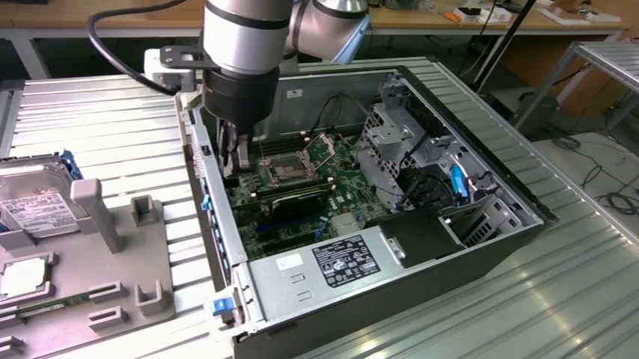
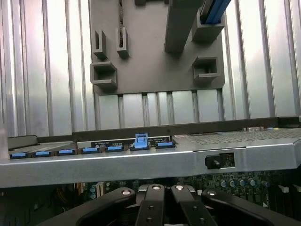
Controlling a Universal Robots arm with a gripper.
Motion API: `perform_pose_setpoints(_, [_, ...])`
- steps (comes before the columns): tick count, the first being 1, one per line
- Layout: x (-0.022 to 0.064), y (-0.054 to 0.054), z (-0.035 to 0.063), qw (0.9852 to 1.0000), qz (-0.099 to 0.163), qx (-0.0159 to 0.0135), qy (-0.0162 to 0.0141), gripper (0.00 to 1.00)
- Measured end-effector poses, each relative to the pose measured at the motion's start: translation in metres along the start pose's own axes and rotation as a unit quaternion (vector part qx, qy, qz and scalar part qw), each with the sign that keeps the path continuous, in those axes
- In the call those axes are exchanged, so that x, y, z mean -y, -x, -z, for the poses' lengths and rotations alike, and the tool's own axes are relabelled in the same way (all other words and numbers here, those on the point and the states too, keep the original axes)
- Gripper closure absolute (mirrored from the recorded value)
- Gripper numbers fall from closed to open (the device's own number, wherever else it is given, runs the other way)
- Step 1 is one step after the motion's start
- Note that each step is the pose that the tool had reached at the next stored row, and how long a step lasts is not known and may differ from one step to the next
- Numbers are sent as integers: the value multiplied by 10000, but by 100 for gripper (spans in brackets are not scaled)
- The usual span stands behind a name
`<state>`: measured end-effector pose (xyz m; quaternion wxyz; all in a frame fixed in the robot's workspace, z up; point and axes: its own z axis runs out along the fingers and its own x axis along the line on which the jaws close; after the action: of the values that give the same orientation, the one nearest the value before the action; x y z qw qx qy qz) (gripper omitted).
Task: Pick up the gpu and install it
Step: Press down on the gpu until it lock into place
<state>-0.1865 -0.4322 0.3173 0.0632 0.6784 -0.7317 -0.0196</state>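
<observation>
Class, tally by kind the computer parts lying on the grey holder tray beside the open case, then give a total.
Hard drive: 1
Silver square chip: 1
Green memory stick: 1
Total: 3

Ribbed shiny metal table (image 1: 120,127)

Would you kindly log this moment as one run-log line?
gripper: shut, lowered inside open computer case | position: over motherboard near rear wall | gpu: grasp not discernible | parts tray: hard drive resting there
</observation>
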Motion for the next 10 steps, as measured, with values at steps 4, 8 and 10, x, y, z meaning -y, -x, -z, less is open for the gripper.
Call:
perform_pose_setpoints(4, [24,1,21,10000,7,54,6,89])
perform_pose_setpoints(8, [33,4,-43,10000,9,78,-4,89])
perform_pose_setpoints(10, [34,2,-46,10000,9,76,0,89])
